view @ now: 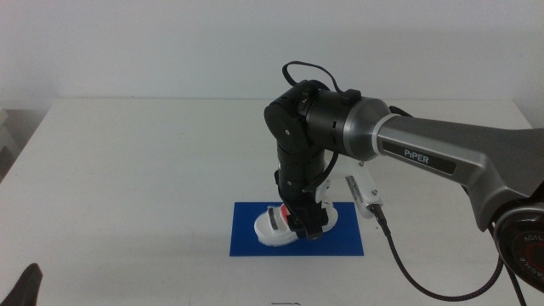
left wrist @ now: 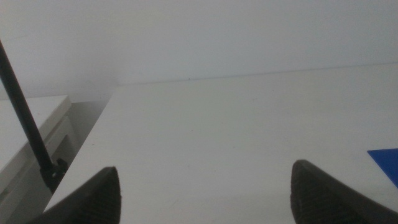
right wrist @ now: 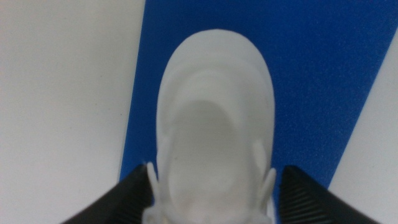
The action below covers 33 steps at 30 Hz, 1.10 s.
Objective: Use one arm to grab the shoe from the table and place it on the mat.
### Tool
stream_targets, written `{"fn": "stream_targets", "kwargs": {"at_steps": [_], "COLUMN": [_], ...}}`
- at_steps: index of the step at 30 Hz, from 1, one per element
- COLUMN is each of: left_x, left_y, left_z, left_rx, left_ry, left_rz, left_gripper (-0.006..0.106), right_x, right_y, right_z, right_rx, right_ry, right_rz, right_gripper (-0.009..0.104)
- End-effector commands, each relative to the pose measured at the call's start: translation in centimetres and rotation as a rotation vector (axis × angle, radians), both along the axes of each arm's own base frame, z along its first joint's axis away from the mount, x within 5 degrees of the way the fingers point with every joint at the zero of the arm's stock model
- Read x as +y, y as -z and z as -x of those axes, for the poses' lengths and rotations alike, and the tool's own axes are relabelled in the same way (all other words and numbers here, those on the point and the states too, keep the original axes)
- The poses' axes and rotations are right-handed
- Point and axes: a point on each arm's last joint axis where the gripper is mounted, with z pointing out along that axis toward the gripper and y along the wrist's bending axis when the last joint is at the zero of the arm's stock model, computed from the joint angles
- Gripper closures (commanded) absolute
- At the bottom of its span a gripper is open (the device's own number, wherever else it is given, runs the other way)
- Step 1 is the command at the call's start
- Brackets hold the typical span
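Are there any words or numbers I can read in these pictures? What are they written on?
"PiPER": white letters on the grey link of the right arm, whose right gripper is down at the shoe on the mat.
The shoe, mat and table show no writing.
The left gripper waits apart, also unmarked.

The right arm (view: 442, 157) is extended from the right edge of the middle view toward the centre of the frame, where its wrist is bent steeply downward. The right gripper (view: 304, 226) is pointed down just below the centre of the picture, and its two dark jaws are set apart on either side of the shoe (right wrist: 214, 124); contact cannot be judged. The left gripper (left wrist: 205, 190) is seen with its jaws spread wide, only a dark tip being shown at the lower left corner of the middle view.
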Motion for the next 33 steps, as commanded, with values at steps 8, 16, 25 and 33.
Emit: {"fn": "stream_targets", "kwargs": {"at_steps": [8, 16, 25, 33], "left_x": [0.0, 0.0, 0.0, 0.0], "left_y": [-1.0, -1.0, -1.0, -1.0], "left_z": [0.1, 0.1, 0.1, 0.1], "left_rx": [-0.101, -0.101, -0.101, -0.101], "left_ry": [-0.001, -0.001, -0.001, -0.001], "left_rz": [0.024, 0.024, 0.024, 0.024], "left_gripper": [0.007, 0.007, 0.007, 0.007], "right_x": [-0.6, -0.3, -5.4, -10.6], "right_y": [-3.6, -8.0, -18.6, -26.1], "right_z": [-0.4, 0.8, 5.8, 9.0], "right_rx": [-0.088, -0.117, -0.232, -0.522], "right_ry": [0.019, -0.02, -0.371, -1.257], "right_rz": [-0.041, -0.21, -0.097, 0.421], "right_gripper": [0.025, 0.025, 0.025, 0.025]}}
